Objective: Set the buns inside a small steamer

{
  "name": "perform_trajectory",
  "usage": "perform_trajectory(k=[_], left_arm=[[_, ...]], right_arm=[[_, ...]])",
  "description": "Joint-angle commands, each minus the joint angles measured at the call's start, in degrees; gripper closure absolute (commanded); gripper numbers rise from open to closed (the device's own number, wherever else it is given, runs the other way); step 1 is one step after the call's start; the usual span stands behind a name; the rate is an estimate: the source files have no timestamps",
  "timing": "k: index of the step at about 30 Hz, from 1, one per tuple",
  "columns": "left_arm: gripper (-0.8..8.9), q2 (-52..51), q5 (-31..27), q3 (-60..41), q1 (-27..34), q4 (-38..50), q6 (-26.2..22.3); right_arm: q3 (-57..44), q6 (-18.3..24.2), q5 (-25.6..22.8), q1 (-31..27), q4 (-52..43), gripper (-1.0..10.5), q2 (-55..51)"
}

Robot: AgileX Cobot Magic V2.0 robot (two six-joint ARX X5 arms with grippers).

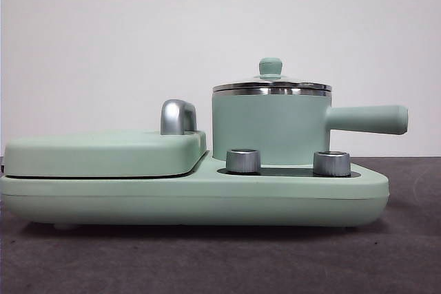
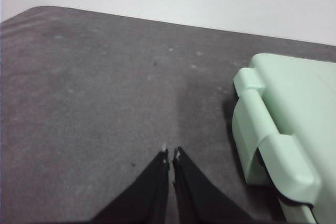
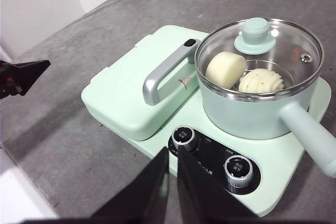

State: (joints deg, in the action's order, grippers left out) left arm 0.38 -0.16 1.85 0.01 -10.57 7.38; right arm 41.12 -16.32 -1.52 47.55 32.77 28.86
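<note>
The small steamer (image 1: 270,123) is a mint green pot with a steel rim and a straight side handle, standing on the right of a mint green cooker base (image 1: 193,194). Its glass lid (image 3: 261,39) with a green knob is on. In the right wrist view the smooth bun (image 3: 224,69) and the ribbed bun (image 3: 261,81) lie inside the steamer (image 3: 262,106) under the lid. My right gripper (image 3: 172,151) is shut and empty, above the table in front of the cooker's knobs. My left gripper (image 2: 170,155) is shut and empty over bare table beside the cooker's griddle end (image 2: 283,129).
The flat griddle cover (image 1: 103,153) with a chrome handle (image 1: 178,116) lies closed on the left of the base. Two chrome knobs (image 1: 243,160) sit at the front. The left gripper's black tip (image 3: 21,74) shows in the right wrist view. The table (image 1: 207,259) is dark grey.
</note>
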Motion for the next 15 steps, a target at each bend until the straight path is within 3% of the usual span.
perform_trajectory(k=[1, 5, 15], left_arm=[[7.94, -0.2, -0.31, -1.11, 0.31, -0.07, -3.32], [7.94, -0.2, -0.44, -1.11, 0.31, -0.31, -7.37], [7.94, -0.2, -0.42, -1.11, 0.28, -0.22, -4.79]], right_arm=[[0.57, 0.24, -0.02, 0.48, -0.59, 9.2, 0.11], [0.55, 0.24, 0.0, 0.48, -0.59, 9.2, 0.11], [0.57, 0.24, 0.0, 0.48, -0.59, 9.2, 0.11]])
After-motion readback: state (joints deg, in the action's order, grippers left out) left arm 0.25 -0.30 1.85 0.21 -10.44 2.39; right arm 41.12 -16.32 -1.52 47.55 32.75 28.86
